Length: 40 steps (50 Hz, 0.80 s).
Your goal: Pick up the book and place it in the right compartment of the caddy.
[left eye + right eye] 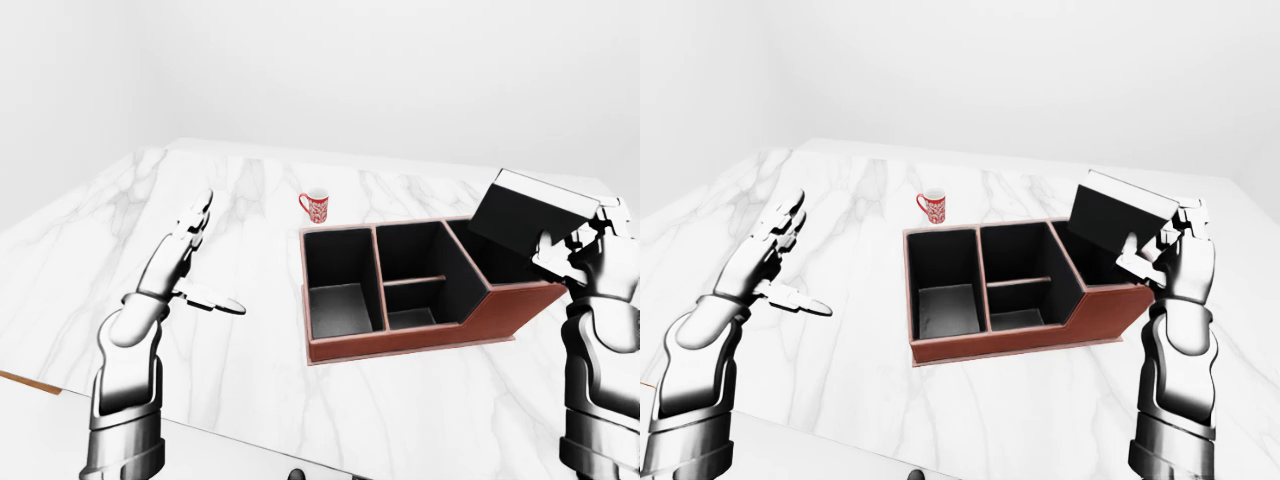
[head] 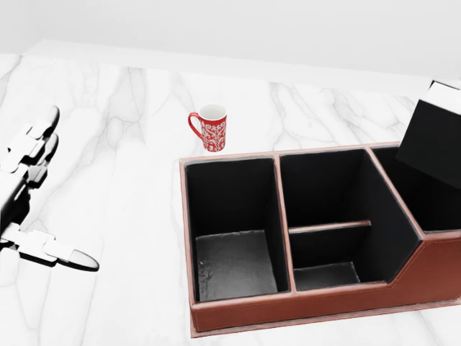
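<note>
The right hand (image 1: 1170, 262) is gripping the black hardcover book with white page edges (image 1: 1118, 222), fingers closed round its right end, holding it tilted above the right compartment of the brown leather caddy (image 1: 505, 310) on the white marble bench (image 1: 250, 330). The left hand (image 1: 185, 262) is hovering open and empty, well left. Judging from the tilt, the book's lower corner could be catching the caddy's wall, jamming it or shoving the caddy.
</note>
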Tool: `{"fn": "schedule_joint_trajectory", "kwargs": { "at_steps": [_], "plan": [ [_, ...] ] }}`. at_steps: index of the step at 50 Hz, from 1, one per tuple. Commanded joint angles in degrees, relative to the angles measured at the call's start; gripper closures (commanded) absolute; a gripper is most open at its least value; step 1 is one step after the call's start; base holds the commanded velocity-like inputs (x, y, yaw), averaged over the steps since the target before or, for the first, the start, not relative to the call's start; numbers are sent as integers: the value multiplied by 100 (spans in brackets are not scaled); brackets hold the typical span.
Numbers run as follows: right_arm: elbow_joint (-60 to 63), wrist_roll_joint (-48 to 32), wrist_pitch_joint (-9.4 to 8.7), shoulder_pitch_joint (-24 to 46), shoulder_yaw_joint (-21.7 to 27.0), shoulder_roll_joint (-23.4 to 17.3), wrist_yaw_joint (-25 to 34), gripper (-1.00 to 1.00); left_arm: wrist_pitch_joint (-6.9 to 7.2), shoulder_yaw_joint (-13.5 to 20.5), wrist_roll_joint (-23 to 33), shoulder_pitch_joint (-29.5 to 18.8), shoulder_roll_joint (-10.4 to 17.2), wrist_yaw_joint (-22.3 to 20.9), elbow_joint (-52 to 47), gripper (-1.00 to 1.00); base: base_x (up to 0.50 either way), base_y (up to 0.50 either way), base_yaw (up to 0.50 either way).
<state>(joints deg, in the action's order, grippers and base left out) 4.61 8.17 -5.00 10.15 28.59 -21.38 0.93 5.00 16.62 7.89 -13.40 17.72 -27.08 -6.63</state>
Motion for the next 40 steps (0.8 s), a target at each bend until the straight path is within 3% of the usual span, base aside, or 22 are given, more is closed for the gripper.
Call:
{"fn": "schedule_joint_trajectory", "kwargs": {
  "at_steps": [1, 40],
  "plan": [
    [-431, -36, 0, 252, -102, -124, -146, 100, 0, -10, 14, -19, 0, -5, -2, -100, 0, 0, 0],
    [-1405, -94, 0, 544, -321, -286, -292, 100, 0, -3, -12, -50, 30, -12, 88, -100, 0, 0, 0]
  ]
}}
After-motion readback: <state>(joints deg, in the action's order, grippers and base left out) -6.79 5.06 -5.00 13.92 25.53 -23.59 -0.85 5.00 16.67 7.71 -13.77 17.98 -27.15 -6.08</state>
